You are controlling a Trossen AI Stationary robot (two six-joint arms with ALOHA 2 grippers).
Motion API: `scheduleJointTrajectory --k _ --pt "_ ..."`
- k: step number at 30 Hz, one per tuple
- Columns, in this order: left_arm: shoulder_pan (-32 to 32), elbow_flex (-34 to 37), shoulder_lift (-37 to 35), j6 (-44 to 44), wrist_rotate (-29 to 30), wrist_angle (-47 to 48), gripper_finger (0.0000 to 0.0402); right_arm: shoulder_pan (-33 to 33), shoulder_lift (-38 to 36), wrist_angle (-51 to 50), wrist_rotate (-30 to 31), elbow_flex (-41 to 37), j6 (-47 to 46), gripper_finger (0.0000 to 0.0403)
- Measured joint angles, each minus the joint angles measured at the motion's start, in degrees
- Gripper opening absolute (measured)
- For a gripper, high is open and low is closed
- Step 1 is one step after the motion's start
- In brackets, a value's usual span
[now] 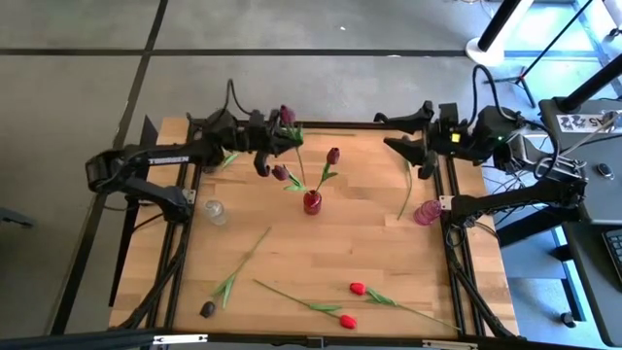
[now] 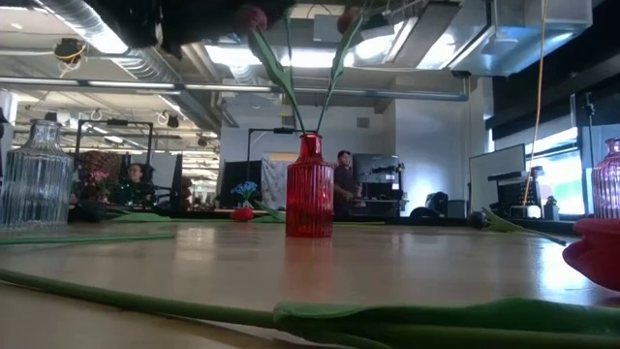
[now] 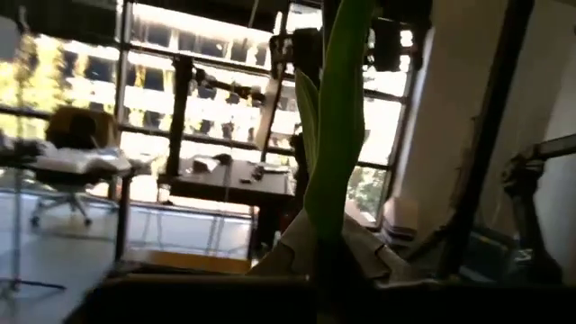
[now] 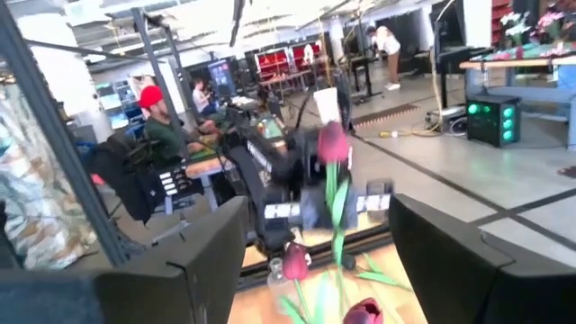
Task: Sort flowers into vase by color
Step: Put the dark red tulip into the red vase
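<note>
The flowers are thin artificial tulips — light, limp in the long stem, likely to sag or swing if taken near the head; the safest hold looks to be mid-stem, clear of the leaves. The left tool (image 1: 273,144) is closed tight on the stem of a maroon tulip (image 1: 287,115), held up near the far edge of the surface (image 1: 369,258) just behind the red vase (image 1: 312,202); that vase already carries two maroon tulips (image 1: 333,156). The right tool (image 1: 405,131) stands wide and empty at the far right, with a green stem (image 1: 405,192) lying below it beside the pink vase (image 1: 426,212). Two red tulips (image 1: 357,288) lie near the front edge, a dark-headed one (image 1: 208,309) at front left; a clear vase (image 1: 215,211) stands at left. The stems already in the red vase lean outward and crowd its narrow mouth — the likeliest snag for the held flower.
</note>
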State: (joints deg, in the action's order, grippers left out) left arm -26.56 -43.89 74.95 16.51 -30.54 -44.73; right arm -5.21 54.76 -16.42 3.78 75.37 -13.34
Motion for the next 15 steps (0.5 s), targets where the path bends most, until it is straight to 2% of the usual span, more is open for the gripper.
scheduleJointTrajectory --k 8,15 --pt "2.3 1.9 3.1 3.0 -0.9 -7.6 0.0002 -0.1 0.1 0.1 3.4 0.0 0.1 0.0269" --pt "1.5 -0.5 3.0 1.0 -0.5 -7.2 0.0002 -0.1 0.2 0.0 4.2 0.0 0.1 0.0269"
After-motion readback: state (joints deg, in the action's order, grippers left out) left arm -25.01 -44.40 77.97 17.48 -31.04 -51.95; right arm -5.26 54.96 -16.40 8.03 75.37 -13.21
